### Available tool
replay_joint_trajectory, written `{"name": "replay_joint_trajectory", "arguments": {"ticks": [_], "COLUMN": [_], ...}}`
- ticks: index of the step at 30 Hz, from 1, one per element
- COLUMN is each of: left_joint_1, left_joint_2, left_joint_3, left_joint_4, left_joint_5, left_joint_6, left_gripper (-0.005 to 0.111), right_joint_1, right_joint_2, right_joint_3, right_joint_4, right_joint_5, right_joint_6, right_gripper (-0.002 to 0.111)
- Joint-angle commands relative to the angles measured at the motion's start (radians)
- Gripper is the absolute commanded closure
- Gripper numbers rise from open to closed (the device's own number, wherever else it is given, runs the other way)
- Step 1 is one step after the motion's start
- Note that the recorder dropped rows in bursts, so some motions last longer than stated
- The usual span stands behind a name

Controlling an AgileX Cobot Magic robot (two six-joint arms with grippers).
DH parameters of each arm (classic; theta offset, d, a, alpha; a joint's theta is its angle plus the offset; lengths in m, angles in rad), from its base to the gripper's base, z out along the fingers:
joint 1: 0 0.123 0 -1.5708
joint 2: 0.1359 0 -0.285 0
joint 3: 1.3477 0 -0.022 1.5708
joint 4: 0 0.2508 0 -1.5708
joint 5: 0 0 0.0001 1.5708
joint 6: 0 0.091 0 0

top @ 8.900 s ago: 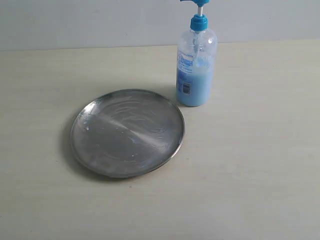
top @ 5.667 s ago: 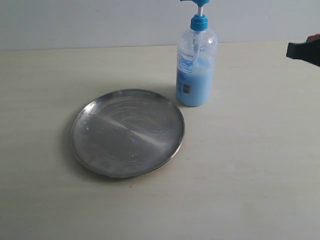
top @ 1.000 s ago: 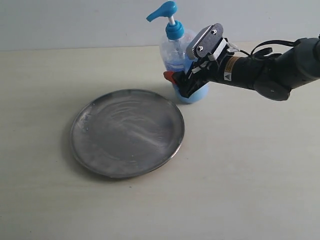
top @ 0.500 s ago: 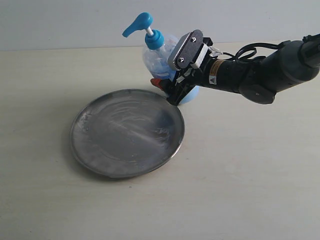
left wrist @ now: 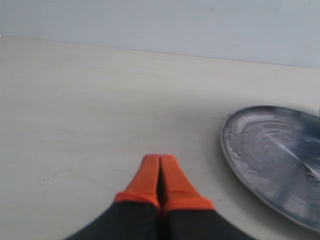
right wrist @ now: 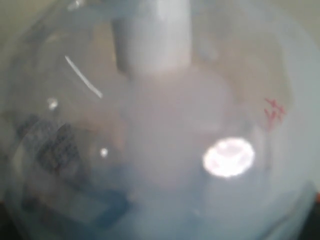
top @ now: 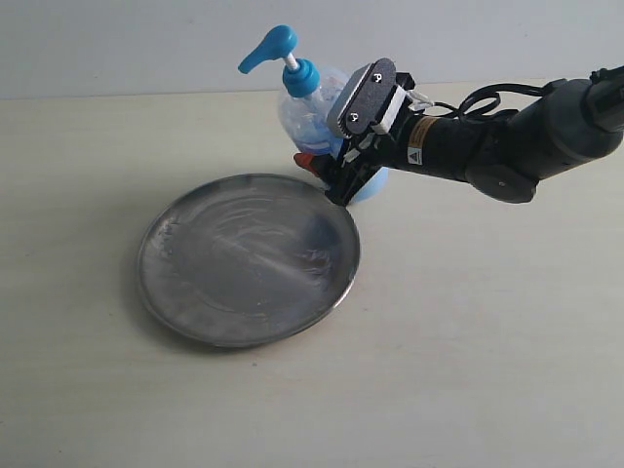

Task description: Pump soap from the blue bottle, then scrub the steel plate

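On the far side of the pale table (top: 487,341), in the exterior view, the blue bottle (top: 307,112) leans over toward the left, its bright blue pump head (top: 268,49) pointing out above the far edge of the steel plate (top: 146,283). The right gripper (top: 327,171) comes in from the right on a dark arm and has the bottle clamped across its lower body, its jaws spread wide to either side of the clear plastic. The bottle's base sits just beside the plate's far right rim; whether it touches the table cannot be told. Pale blue soap (top: 369,185) shows at the bottom of the bottle, and a whitish swirled smear (top: 253,234) lies across the plate. The plate rests flat on the table, left of centre. The left arm is out of sight in this view.

From the left wrist view, the left gripper (left wrist: 160,175) has its two orange fingertips pressed together with nothing between them. It hangs over bare table (left wrist: 75,100), and the steel plate (left wrist: 270,150) lies well off to one side, its smeared surface partly cut off by the frame.

From the right wrist view, the blue bottle (right wrist: 165,150) fills the whole picture, blurred and very close. A pale tube (right wrist: 152,35) and cloudy light liquid show through the clear wall. The gripper's own fingers hardly appear.
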Motion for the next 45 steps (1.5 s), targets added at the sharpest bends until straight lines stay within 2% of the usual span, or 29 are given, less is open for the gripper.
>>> {"name": "replay_joint_trajectory", "arguments": {"ticks": [1, 30, 36, 45], "left_joint_1": [-0.002, -0.002, -0.002, -0.002], "left_joint_2": [-0.005, -0.005, 0.089, 0.291], "left_joint_3": [0.002, 0.002, -0.078, -0.269], "left_joint_4": [-0.006, 0.0, 0.0, 0.026], "left_joint_5": [-0.008, 0.0, 0.002, 0.002], "left_joint_6": [-0.003, -0.003, -0.003, -0.003], "left_gripper": [0.106, 0.106, 0.106, 0.106], "right_joint_1": [0.001, 0.001, 0.001, 0.001], "right_joint_2": [-0.007, -0.007, -0.007, -0.007], "right_joint_3": [-0.007, -0.007, -0.007, -0.007], "right_joint_4": [0.003, 0.018, 0.018, 0.023], "right_joint_5": [-0.009, -0.009, -0.009, -0.009], "right_joint_6": [-0.015, -0.02, -0.02, -0.02], "right_gripper": [0.108, 0.108, 0.108, 0.108]}}
